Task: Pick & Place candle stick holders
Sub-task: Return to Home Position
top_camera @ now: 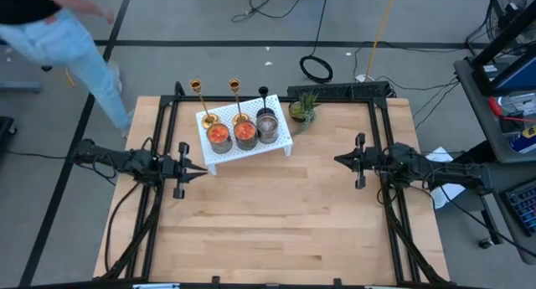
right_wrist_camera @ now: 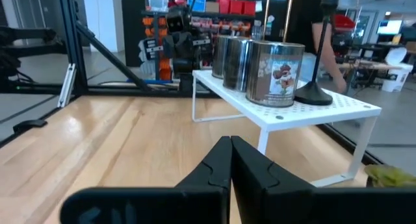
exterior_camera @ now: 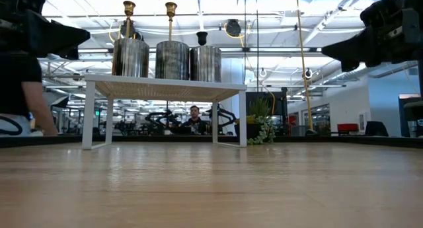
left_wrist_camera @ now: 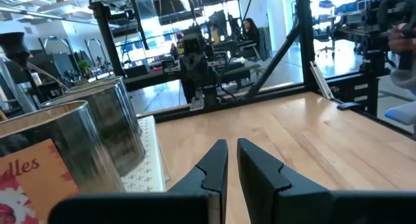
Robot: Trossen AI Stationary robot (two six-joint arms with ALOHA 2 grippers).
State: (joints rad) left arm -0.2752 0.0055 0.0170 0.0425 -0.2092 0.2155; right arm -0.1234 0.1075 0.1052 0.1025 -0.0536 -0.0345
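Note:
Two gold candle stick holders [top_camera: 207, 119] [top_camera: 240, 116] and a shorter black one [top_camera: 265, 111] stand on their round bases along the far edge of a white shelf [top_camera: 251, 148], behind three tins [top_camera: 244, 134]. The low view shows the holders' tops [exterior_camera: 129, 8] [exterior_camera: 170, 10] [exterior_camera: 201, 38] above the tins. My left gripper [top_camera: 201, 168] [left_wrist_camera: 231, 149] hovers level just left of the shelf's near corner, its fingers a narrow slit apart with nothing between them. My right gripper [top_camera: 339, 161] [right_wrist_camera: 231, 146] hovers shut over the table's right half, pointing toward the shelf.
A small green plant [top_camera: 303, 109] stands by the shelf's far right corner. A person [top_camera: 59, 38] walks on the floor beyond the table's far left corner. Bare wood [top_camera: 276, 214] fills the table's near half between the arms.

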